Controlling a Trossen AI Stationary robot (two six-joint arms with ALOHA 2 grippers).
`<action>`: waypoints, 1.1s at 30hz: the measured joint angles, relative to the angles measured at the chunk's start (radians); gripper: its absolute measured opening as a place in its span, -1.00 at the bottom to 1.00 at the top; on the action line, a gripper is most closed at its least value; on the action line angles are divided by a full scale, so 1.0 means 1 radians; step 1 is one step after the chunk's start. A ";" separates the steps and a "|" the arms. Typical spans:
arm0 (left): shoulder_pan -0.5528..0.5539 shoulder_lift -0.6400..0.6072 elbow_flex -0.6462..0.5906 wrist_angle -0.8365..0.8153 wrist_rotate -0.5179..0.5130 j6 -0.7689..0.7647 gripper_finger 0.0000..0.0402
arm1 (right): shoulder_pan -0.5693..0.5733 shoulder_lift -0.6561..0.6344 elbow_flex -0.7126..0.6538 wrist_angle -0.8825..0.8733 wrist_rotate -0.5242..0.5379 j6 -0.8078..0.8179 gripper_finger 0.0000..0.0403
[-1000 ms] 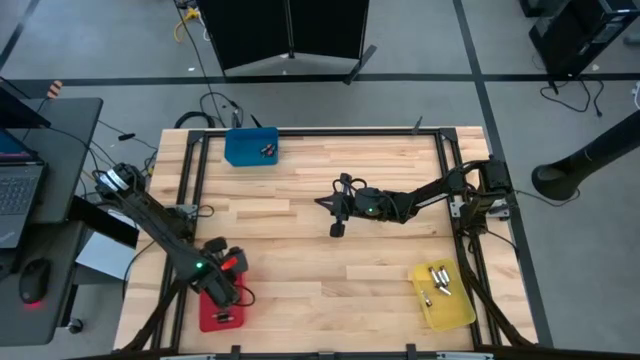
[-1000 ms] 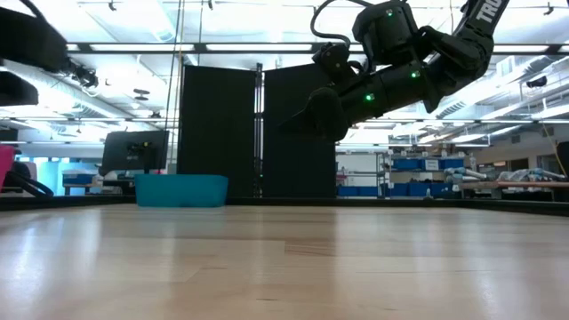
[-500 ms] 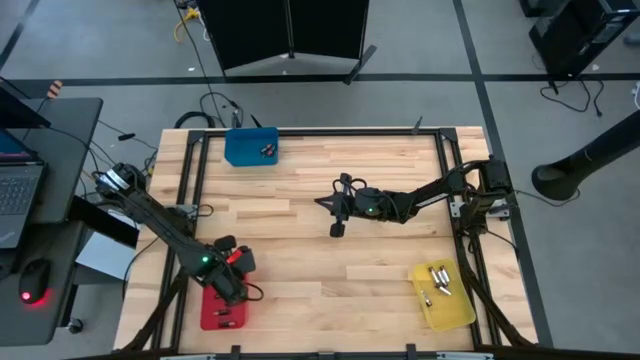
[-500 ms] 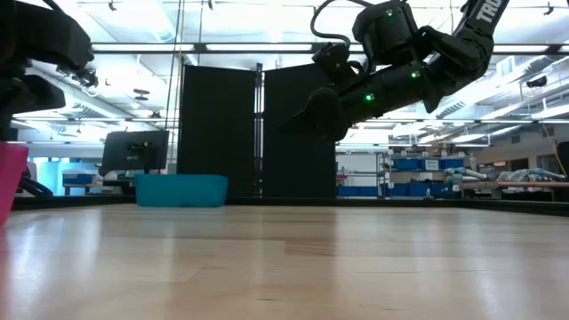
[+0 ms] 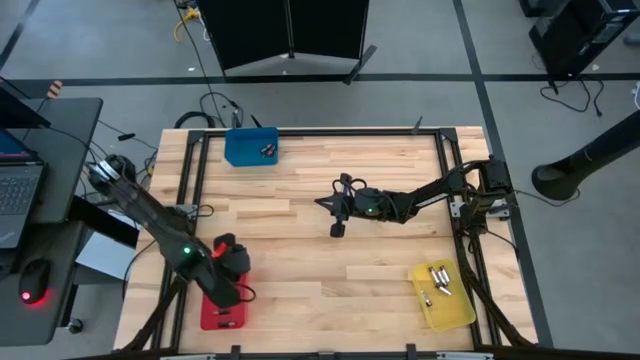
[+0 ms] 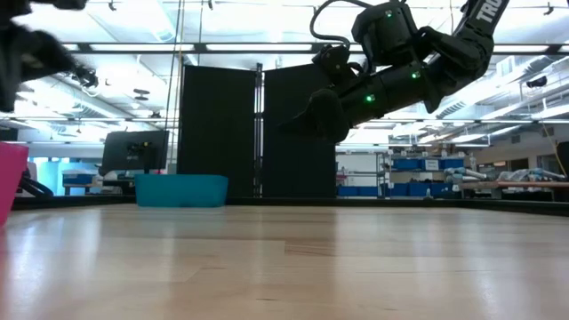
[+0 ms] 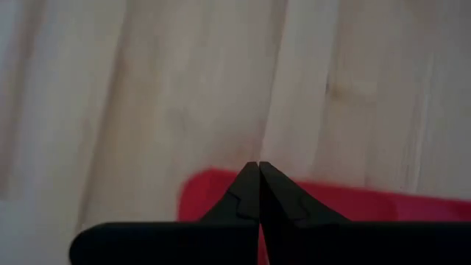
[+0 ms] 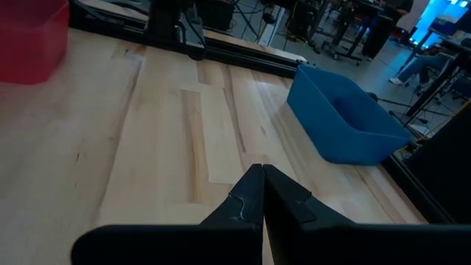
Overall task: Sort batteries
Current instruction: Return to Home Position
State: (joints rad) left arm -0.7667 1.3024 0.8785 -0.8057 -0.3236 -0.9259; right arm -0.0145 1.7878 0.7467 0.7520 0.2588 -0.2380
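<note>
The batteries show only in the high view, lying in three trays: a few in the blue tray (image 5: pixel 251 146) at the far left, several in the yellow tray (image 5: pixel 443 296) at the near right, and small dark ones (image 5: pixel 223 321) in the red tray (image 5: pixel 222 310) at the near left. My left gripper (image 5: pixel 235 290) (image 7: pixel 259 163) is shut and empty above the red tray's far rim (image 7: pixel 210 193). My right gripper (image 5: pixel 320 203) (image 8: pixel 263 168) is also shut and empty. It hangs high over the table's middle and points toward the left edge.
Bare wooden boards (image 5: pixel 300 250) lie between the three trays. A dark frame rail (image 5: pixel 190 200) runs along the table's left side. In the low view the right arm (image 6: pixel 391 62) hangs well above the tabletop, with the blue tray (image 6: pixel 180 189) far behind it and the red tray's wall (image 6: pixel 9 178) at the picture's left.
My left gripper has risen from low inside the red tray and drawn back toward the tray's far rim. More of the tray now shows at the left of the low view. The right arm has kept still.
</note>
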 joint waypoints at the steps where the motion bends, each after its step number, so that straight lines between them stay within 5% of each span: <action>1: 0.004 -0.020 -0.004 0.006 -0.020 0.015 -0.97 | 0.002 0.000 0.000 0.000 0.000 0.000 -0.94; 16: 0.177 -0.311 -0.286 0.498 -0.097 0.458 -0.99 | 0.006 0.000 0.000 0.013 -0.156 0.062 -0.94; 24: 0.397 -0.387 -0.423 0.847 0.084 0.773 -0.99 | 0.004 0.000 0.000 0.016 -0.197 0.056 -0.94; 33: 0.589 -0.390 -0.451 0.996 0.189 0.977 -0.99 | -0.017 -0.041 -0.023 -0.016 -0.254 0.034 -0.98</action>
State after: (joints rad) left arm -0.1778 0.9126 0.4270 0.1900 -0.1349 0.0510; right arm -0.0320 1.7471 0.7233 0.7361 0.0048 -0.2040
